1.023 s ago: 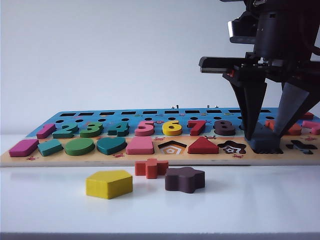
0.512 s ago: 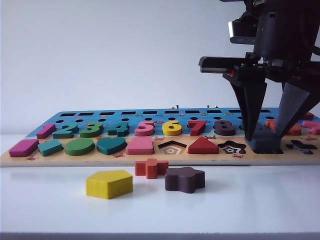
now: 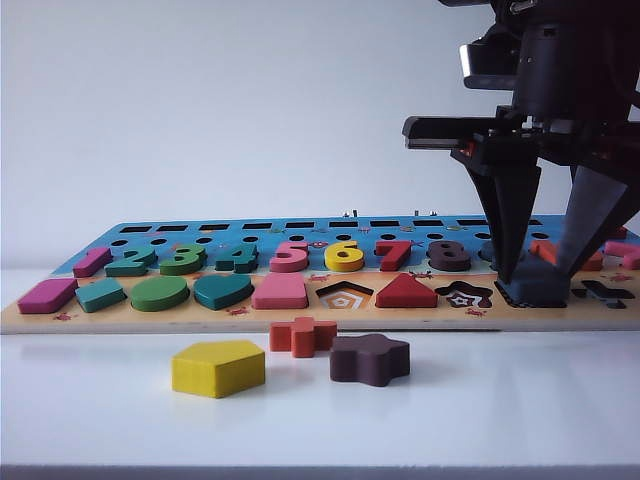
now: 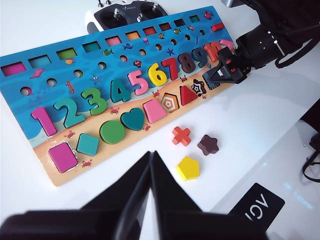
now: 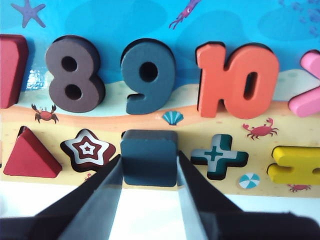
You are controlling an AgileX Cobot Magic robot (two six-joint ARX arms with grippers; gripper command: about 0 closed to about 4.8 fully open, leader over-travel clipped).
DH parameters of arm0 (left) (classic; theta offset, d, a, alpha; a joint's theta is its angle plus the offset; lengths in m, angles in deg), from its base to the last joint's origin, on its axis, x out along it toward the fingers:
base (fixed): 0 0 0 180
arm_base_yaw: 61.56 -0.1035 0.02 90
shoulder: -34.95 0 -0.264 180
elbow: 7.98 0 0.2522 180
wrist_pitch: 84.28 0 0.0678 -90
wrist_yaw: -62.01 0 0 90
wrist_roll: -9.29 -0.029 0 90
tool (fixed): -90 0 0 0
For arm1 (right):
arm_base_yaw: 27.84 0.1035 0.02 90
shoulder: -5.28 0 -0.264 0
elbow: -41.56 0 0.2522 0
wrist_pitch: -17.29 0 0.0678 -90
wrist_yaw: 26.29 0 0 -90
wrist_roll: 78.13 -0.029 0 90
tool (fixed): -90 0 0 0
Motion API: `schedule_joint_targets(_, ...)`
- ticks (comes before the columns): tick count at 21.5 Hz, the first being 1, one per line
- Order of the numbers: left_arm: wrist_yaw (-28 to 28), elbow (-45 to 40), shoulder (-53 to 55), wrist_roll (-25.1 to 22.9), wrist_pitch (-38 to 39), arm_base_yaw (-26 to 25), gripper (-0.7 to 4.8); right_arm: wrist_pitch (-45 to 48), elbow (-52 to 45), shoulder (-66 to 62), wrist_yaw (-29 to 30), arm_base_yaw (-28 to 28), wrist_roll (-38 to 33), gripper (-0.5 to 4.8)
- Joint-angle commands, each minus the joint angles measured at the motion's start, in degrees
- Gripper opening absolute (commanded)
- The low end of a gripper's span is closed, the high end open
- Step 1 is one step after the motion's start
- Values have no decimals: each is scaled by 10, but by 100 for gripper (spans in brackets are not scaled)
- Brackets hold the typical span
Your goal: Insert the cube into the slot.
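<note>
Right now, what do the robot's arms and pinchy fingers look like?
Both arms are black. The right gripper has two long, flat fingers that narrow to points like wedges, with a small red bit near their base and a black boxy wrist above. A black cable loops beside that arm. The left gripper has the same dark, pointed, triangular fingers.
</note>
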State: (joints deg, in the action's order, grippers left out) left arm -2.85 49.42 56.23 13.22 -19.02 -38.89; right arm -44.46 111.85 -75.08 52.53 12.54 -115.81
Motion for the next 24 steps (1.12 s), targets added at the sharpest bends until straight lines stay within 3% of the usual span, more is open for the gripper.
schedule_joint_targets(1, 1, 2, 0, 0, -6, 0, 7, 13, 2, 2, -1, 1, -4, -5)
schedule_joint_targets(24, 1, 2, 0, 0, -6, 0, 7, 6, 2, 2, 4, 1, -4, -6)
